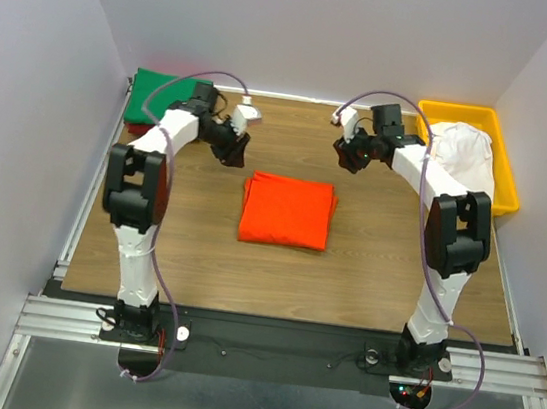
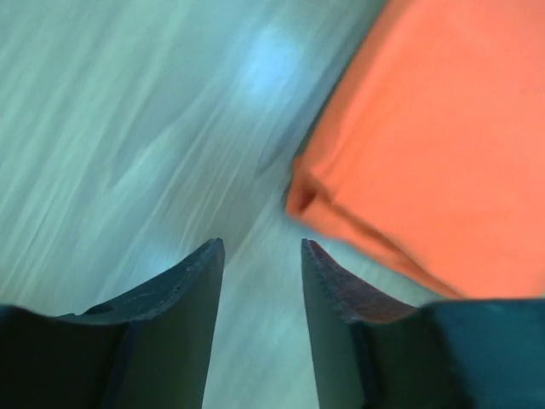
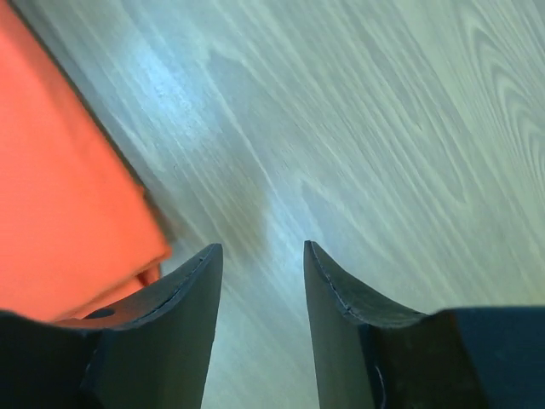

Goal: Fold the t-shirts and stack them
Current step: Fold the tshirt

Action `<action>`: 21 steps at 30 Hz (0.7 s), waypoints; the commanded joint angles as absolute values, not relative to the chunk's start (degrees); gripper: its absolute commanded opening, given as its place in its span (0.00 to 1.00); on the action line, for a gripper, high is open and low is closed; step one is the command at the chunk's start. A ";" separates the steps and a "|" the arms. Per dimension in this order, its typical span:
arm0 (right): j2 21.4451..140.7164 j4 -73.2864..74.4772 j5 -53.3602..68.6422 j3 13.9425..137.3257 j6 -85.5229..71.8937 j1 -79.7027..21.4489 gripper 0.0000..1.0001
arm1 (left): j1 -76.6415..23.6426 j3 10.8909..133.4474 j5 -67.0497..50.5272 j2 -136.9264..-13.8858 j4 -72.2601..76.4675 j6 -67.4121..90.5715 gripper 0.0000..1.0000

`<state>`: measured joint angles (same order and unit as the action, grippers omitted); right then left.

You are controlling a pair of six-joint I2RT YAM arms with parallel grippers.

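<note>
So, your orange t-shirt (image 1: 287, 210) is lying folded into a neat rectangle near the middle of the table (image 1: 366, 267), flat, with nothing stacked on it. Your left tool (image 2: 261, 249) hangs over bare wood just off the shirt's far left corner, fingers spread apart and nothing between them. From the left wrist view the folded corner sits up and to the right of the fingertips, not touching them.

Your right tool (image 3: 262, 249) is pretty much the mirror image off the far right corner, also parted and empty. The orange cloth runs down the left side of its wrist view and slips out of sight behind the left finger, so I can't tell if they touch.

The green t-shirt (image 1: 159, 94) sits folded in the far left corner of the table, with a sliver of dark red t-shirt (image 1: 138, 129) showing under its near edge. The white t-shirt (image 1: 462, 154) is bunched up in the yellow tray (image 1: 457, 111) at the far right, partly behind your right arm.
</note>
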<state>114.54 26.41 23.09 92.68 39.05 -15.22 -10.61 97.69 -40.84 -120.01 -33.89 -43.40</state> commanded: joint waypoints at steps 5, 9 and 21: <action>101.00 21.81 44.17 81.23 7.17 -14.15 0.46 | -9.49 77.10 -52.20 -96.95 -8.38 -15.67 0.48; 101.95 15.14 49.56 75.33 -4.08 -14.24 0.46 | -10.89 66.73 -53.70 -94.83 5.51 -1.35 0.50; 120.57 1.23 39.30 80.49 -14.86 -14.06 0.45 | -10.99 68.54 -53.18 -116.53 21.18 18.37 0.40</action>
<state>117.30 7.62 44.36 75.26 -11.18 -14.31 -12.56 64.29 -53.15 -114.48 15.03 12.91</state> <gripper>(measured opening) 0.455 0.413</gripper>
